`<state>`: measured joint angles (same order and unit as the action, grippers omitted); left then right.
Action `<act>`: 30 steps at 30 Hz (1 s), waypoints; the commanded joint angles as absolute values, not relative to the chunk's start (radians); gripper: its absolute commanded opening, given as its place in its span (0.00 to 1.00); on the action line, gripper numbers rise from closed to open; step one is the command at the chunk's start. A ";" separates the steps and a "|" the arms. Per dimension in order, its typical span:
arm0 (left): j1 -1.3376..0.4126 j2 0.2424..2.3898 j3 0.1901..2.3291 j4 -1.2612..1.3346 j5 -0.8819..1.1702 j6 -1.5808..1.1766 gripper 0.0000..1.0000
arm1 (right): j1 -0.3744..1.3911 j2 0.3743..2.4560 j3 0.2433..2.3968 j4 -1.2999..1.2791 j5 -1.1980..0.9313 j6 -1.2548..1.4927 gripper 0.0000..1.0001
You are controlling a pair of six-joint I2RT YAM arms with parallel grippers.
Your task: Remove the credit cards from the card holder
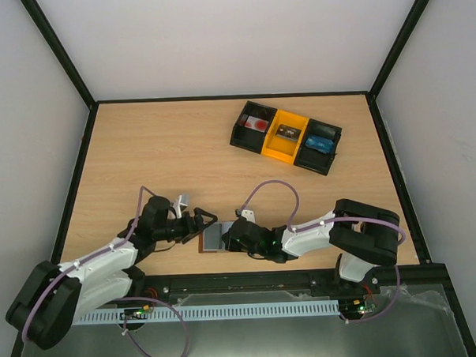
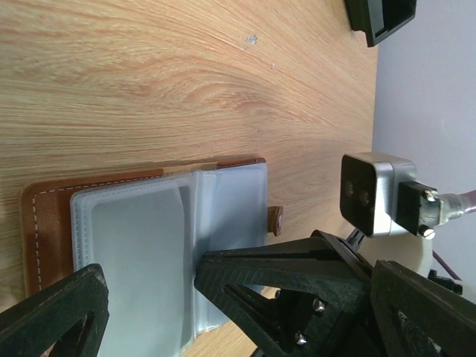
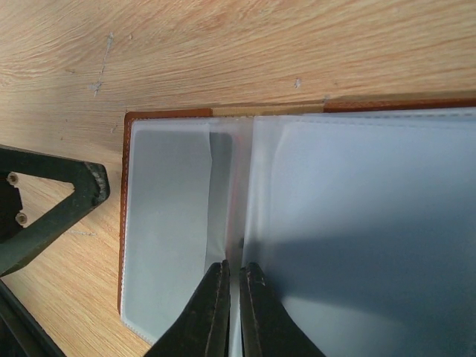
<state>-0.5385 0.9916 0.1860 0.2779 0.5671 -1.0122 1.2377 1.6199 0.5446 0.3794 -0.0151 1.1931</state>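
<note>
The brown card holder [image 1: 214, 237] lies open on the table between my grippers, with clear sleeves facing up. The sleeves look grey-blue, and no credit cards can be made out inside them. My right gripper [image 3: 232, 271] is shut on a thin sleeve leaf standing edge-on at the holder's spine. It also shows in the left wrist view [image 2: 223, 271], tip on the sleeves. My left gripper [image 2: 234, 297] is open wide at the holder's [image 2: 44, 223] other edge, holding nothing. One of its fingers [image 3: 59, 201] shows beside the brown rim [image 3: 125, 223].
A black-and-yellow tray of bins [image 1: 287, 137] with small items stands at the back right, and its corner [image 2: 379, 15] shows in the left wrist view. Black frame rails run along the table's edges. The right wrist camera [image 2: 372, 193] is close to my left gripper.
</note>
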 commanded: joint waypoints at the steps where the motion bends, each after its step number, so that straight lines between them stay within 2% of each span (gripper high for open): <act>1: -0.542 1.030 0.177 0.341 0.590 -0.986 0.97 | 1.246 1.640 0.532 0.343 0.020 1.193 0.07; 30: -0.548 1.078 0.172 0.335 0.572 -0.961 0.97 | 1.246 1.646 0.528 0.359 0.019 1.195 0.06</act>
<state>-0.5404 1.0779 0.1810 0.3237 0.5713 -0.9718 1.2377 1.6234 0.5446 0.3798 -0.0143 1.1927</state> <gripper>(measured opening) 0.974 0.064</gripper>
